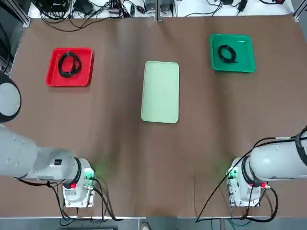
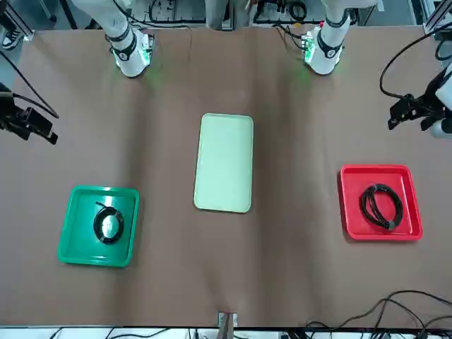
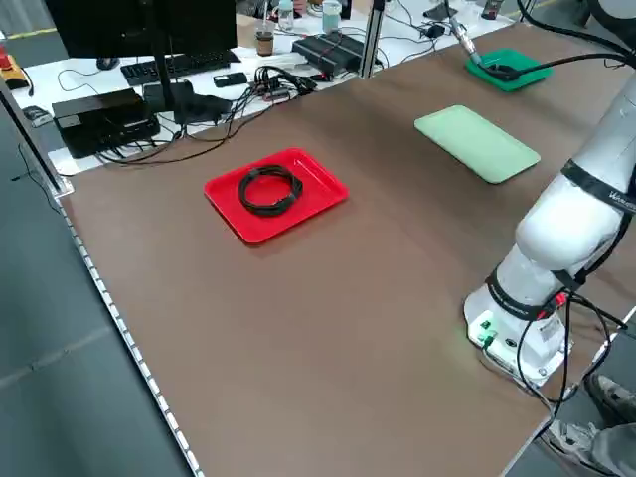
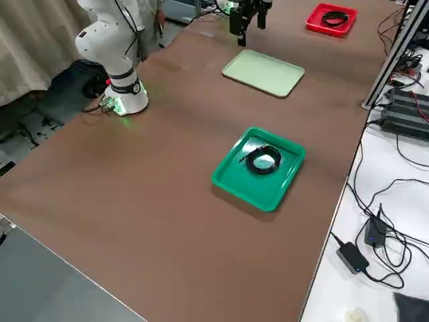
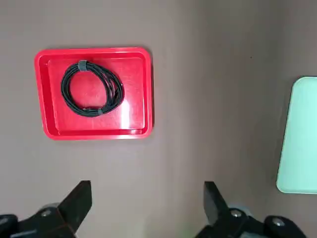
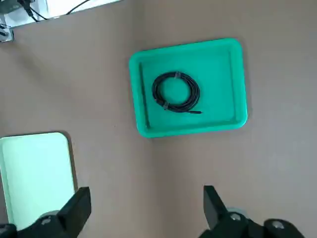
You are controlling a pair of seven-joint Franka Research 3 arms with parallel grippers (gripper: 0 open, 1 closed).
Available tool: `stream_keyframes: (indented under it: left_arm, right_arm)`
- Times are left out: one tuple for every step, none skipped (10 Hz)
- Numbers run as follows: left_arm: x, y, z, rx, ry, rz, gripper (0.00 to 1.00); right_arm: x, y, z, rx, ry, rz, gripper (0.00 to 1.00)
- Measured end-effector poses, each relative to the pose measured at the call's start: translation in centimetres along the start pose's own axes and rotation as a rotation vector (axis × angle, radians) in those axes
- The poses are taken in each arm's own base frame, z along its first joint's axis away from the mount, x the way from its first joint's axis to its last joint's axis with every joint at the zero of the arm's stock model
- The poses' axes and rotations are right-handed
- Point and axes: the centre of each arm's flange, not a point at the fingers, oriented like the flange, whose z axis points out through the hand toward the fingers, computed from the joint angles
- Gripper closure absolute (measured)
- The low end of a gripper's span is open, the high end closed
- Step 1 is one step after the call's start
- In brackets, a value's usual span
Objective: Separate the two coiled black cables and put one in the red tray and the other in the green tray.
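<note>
One coiled black cable [image 1: 69, 64] lies inside the red tray [image 1: 53, 76] at the far left of the table. The other coiled black cable [image 1: 227, 53] lies in the green tray [image 1: 245, 64] at the far right. My left gripper [image 5: 147, 203] hangs high over the table, nearer the robot than the red tray [image 5: 138, 94] and its coil [image 5: 92, 89], open and empty. My right gripper [image 6: 146, 206] is also raised, open and empty, back from the green tray [image 6: 233, 84] and its coil [image 6: 176, 92].
A longer pale mint-green tray [image 1: 160, 92] lies bare in the middle of the table between the two trays. Loose wiring and electronics [image 1: 86, 8] line the far edge. The arm bases [image 1: 76, 184] stand at the near edge.
</note>
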Motion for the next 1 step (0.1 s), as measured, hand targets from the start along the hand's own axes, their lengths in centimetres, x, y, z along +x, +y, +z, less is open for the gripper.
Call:
stream_keyframes:
  left_arm:
    - [0.02,0.00,0.03,0.000,0.000,0.000,0.00]
  right_arm:
    - [0.00,0.00,0.00,-0.007,0.001,-0.002,0.00]
